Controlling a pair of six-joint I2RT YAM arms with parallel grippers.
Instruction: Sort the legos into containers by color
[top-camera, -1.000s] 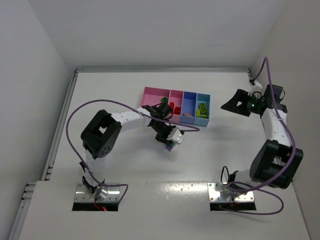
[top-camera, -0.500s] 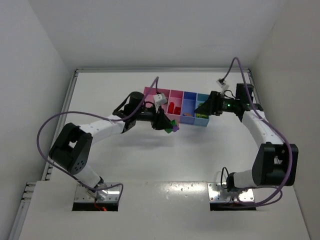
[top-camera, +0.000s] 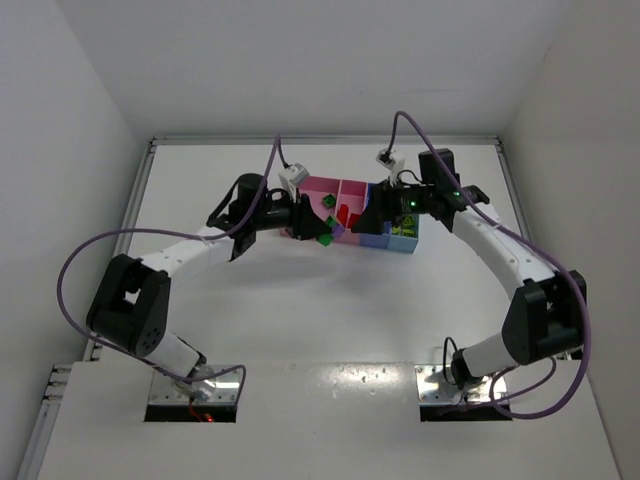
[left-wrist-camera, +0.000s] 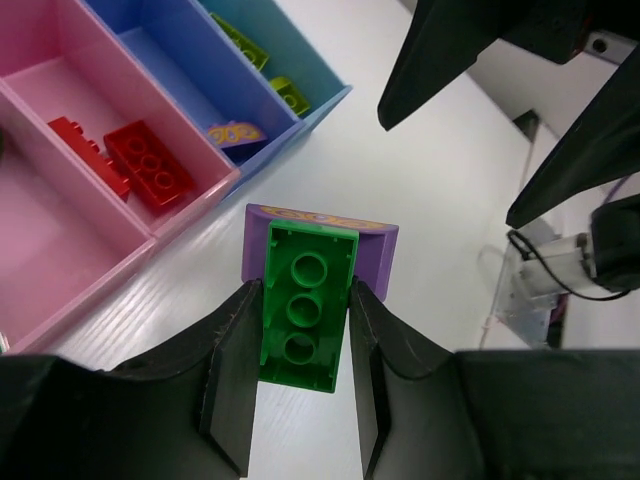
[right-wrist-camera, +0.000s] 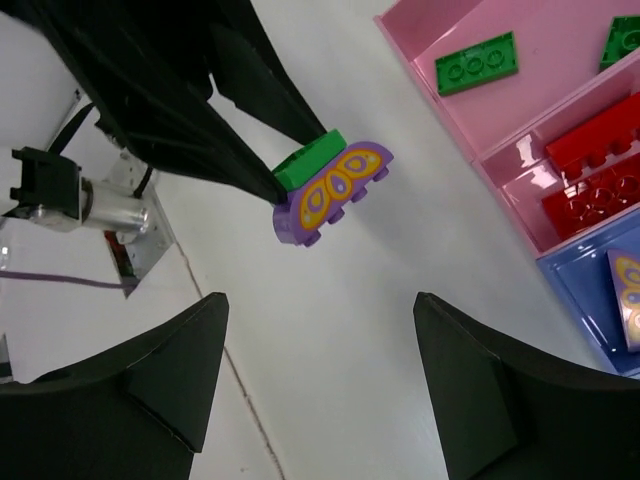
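Fingers (left-wrist-camera: 232, 375) of left arm (top-camera: 186, 254) clamp green lego (left-wrist-camera: 303, 307).

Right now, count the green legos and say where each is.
3. One green brick and another lie in the wide pink bin; a third is clamped in the left claw, stuck to a purple piece. Others may be hidden.

purple brick (left-wrist-camera: 378, 258): mostly under green brick (left-wrist-camera: 303, 305)
blue bin (right-wrist-camera: 582, 282): chopped by frame edge
bins (top-camera: 318, 188): contents too tiny from above
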